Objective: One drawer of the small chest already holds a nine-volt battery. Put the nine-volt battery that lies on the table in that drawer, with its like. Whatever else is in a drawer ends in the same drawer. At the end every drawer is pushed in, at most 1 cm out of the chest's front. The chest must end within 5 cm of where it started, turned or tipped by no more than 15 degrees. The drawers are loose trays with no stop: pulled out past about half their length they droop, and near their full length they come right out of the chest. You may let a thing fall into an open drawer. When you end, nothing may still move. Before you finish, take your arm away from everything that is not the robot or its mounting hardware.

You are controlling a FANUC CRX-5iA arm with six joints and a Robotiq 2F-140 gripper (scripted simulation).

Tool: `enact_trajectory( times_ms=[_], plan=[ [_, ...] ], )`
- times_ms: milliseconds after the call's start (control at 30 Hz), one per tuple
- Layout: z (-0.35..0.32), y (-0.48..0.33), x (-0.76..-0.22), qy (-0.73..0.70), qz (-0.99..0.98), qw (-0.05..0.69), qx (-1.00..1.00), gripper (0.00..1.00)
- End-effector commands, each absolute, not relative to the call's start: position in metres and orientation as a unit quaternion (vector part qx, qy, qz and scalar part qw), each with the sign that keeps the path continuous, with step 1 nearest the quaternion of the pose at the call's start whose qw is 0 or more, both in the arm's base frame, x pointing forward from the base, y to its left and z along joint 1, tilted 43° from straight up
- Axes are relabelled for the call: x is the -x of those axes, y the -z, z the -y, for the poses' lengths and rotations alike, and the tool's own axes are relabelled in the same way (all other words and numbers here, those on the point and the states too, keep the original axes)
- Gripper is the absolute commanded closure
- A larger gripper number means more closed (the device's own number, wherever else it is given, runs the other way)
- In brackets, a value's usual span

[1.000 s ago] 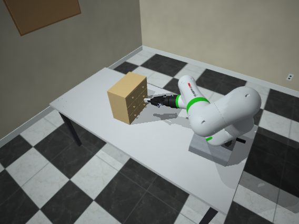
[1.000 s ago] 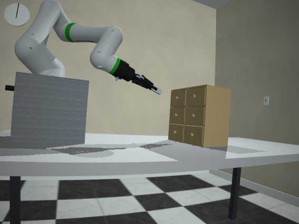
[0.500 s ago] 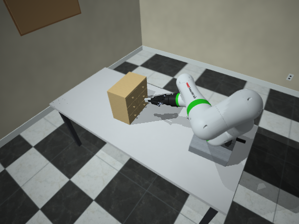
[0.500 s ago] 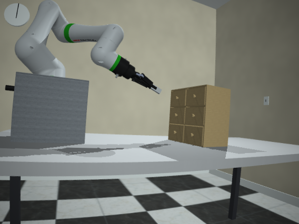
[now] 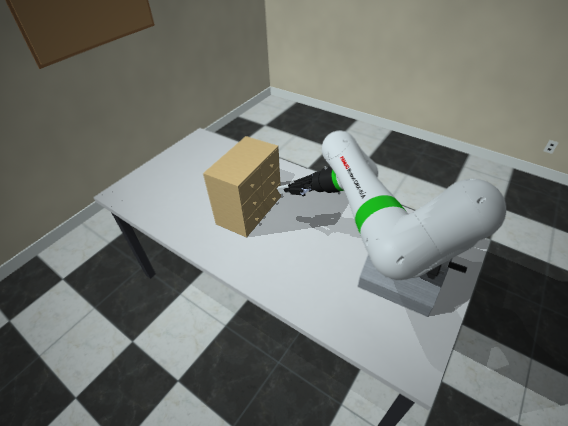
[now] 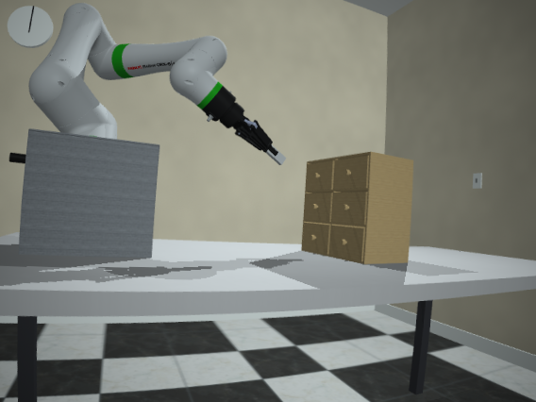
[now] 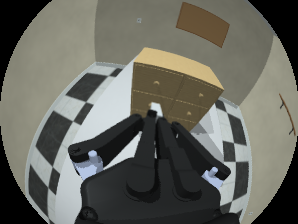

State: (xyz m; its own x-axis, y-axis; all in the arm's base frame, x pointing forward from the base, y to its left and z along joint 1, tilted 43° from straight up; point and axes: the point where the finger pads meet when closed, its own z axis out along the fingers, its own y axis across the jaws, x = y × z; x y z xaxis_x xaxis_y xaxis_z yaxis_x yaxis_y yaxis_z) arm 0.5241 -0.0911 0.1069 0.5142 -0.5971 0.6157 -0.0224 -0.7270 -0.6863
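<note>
The small wooden chest (image 5: 240,182) stands on the white table with six drawers in two columns, each with a small knob. All drawers look pushed in. It also shows in the exterior view (image 6: 356,208) and in the wrist view (image 7: 176,90). My gripper (image 5: 282,188) (image 6: 278,158) (image 7: 154,109) is shut with nothing between the fingers. It hangs in the air a short way in front of the top row of drawers, apart from the chest, its closed tips pointing at the chest front. I see no nine-volt battery in any view.
The arm's grey pedestal (image 5: 405,287) stands on the table's right end and looms large in the exterior view (image 6: 87,195). The chest sits near the table's far edge. Checkered floor lies all around the table.
</note>
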Motion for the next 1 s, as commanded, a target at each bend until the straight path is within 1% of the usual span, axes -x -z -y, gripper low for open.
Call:
enact_trajectory(
  times_ms=[0, 200, 500, 567, 967],
  plan=[
    [0.094, -0.111, -0.519, 0.433, -0.182, 0.322, 0.822, 1.0],
    [0.103, -0.121, -0.505, 0.361, -0.154, 0.336, 0.856, 1.0],
    [0.122, -0.142, -0.476, 0.21, -0.095, 0.357, 0.905, 1.0],
    [0.122, -0.142, -0.476, 0.21, -0.095, 0.357, 0.905, 1.0],
    [0.139, -0.161, -0.448, 0.06, -0.036, 0.368, 0.927, 1.0]
  ],
)
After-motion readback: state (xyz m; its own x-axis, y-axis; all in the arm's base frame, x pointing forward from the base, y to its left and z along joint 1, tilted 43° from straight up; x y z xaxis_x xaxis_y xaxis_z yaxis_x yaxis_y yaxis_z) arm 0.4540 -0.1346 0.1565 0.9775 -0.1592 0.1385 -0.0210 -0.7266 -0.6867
